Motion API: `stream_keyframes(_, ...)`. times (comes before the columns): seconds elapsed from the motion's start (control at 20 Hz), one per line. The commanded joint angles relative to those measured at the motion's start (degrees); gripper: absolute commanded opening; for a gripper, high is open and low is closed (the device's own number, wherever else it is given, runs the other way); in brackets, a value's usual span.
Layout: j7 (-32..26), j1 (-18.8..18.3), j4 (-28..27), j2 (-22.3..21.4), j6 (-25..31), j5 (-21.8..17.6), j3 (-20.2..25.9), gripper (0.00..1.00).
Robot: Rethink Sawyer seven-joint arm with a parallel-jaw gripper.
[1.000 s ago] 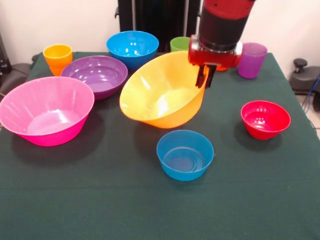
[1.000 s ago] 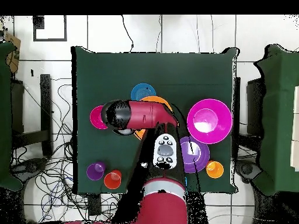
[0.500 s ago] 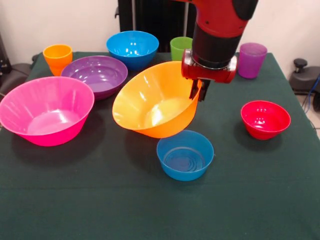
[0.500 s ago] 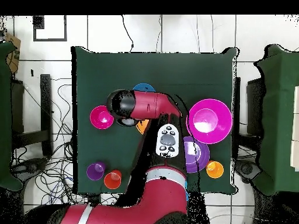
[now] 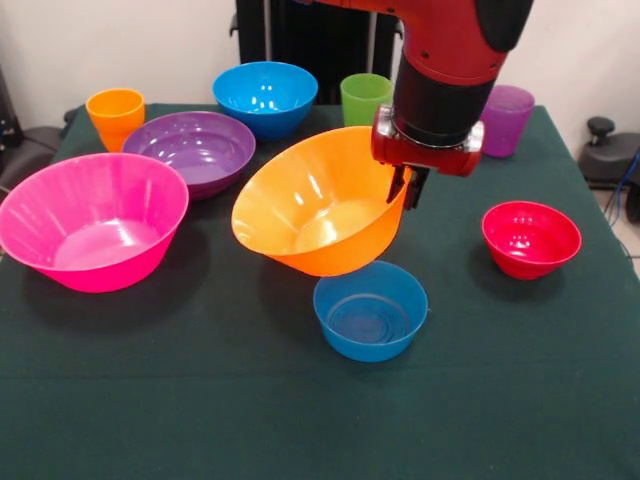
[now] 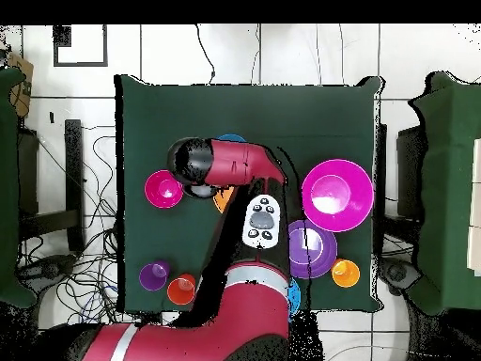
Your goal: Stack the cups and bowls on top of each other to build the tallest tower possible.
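At the centre of the front view, the hand (image 5: 408, 186) pinches the right rim of the large orange bowl (image 5: 320, 203), holding it tilted in the air just above and left of the small light-blue bowl (image 5: 370, 309) on the tabletop (image 5: 200, 400).

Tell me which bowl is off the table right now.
The large orange bowl: the gripper holds its rim, tilted above the small light-blue bowl.

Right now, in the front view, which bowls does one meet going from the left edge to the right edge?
Large pink bowl → medium purple bowl → large orange bowl, tilted and held at its rim by the hand → small red bowl. The two blue bowls overlap others in this order, so I leave them out.
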Motion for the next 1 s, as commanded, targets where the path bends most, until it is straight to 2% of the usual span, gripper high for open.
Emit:
stream_keyframes(0.05,10.21,1.87,-4.79,0.70,6.55,1.74,2.39,0.00)
stream_keyframes(0.3,11.85,3.03,-6.72,1.28,8.47,2.42,2.37,0.00)
stream_keyframes(0.55,10.35,2.15,-8.16,2.18,9.11,2.68,2.79,0.00)
stream_keyframes(1.0,9.42,1.76,-15.35,4.81,14.47,2.17,2.55,0.00)
